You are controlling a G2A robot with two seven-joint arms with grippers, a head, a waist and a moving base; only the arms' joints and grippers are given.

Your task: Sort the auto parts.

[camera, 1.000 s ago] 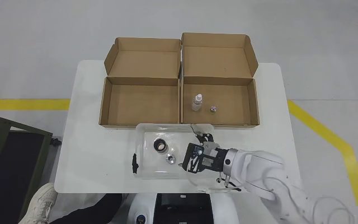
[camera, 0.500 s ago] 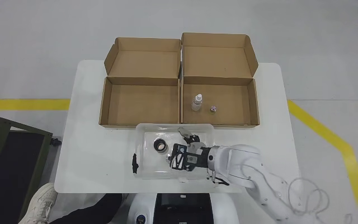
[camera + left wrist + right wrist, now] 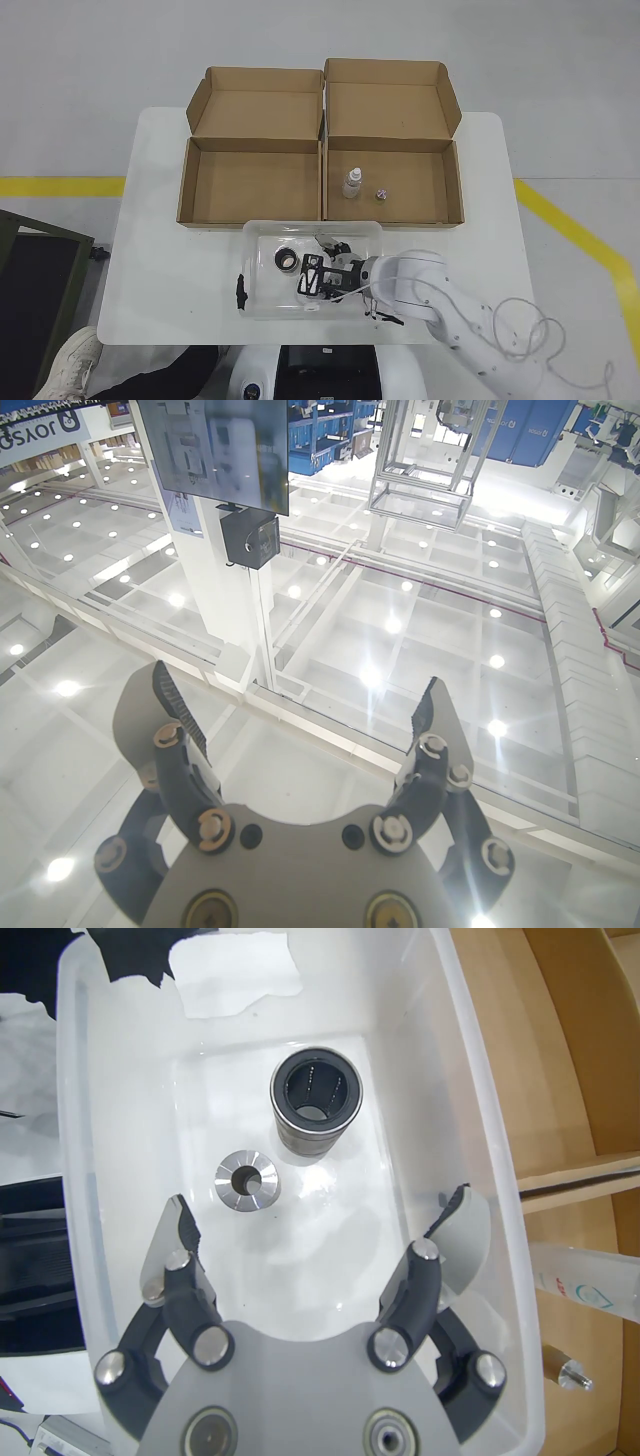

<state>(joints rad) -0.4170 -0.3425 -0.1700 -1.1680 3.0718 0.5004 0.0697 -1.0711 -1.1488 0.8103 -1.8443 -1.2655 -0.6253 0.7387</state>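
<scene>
The right arm (image 3: 432, 285) comes in over the near right corner of the clear plastic bin (image 3: 262, 232) and lies low across it. Its wrist is turned so the right gripper (image 3: 320, 1198) looks along the bin's floor toward its left end. The jaws stand wide apart with nothing between them. The fingers (image 3: 182, 1223) are curved grey metal plates faced with black ribbed pads, hinged on black links with bright round pins.

Inside the bin, just past the fingertips, two parts stand on the glossy translucent floor, near each other but not touching. The linear bearing (image 3: 315, 1098) is a steel sleeve with a black end ring and rows of tiny balls down its bore. It stands on end, close to the bin wall that faces the cardboard. The collet (image 3: 246, 1179) is a short polished metal cone with a slotted face and a round hole through its middle, and it sits nearer the gripper.

Beyond the bin's far wall, two open boxes of brown corrugated cardboard sit side by side. The right box (image 3: 400, 185) holds an upright white bottle (image 3: 353, 182) and a small metal stud (image 3: 380, 194), and the left box (image 3: 250, 185) is beside it.

The left gripper (image 3: 296, 675) points up at the ceiling lights, with its serrated jaws spread wide and holding nothing
</scene>
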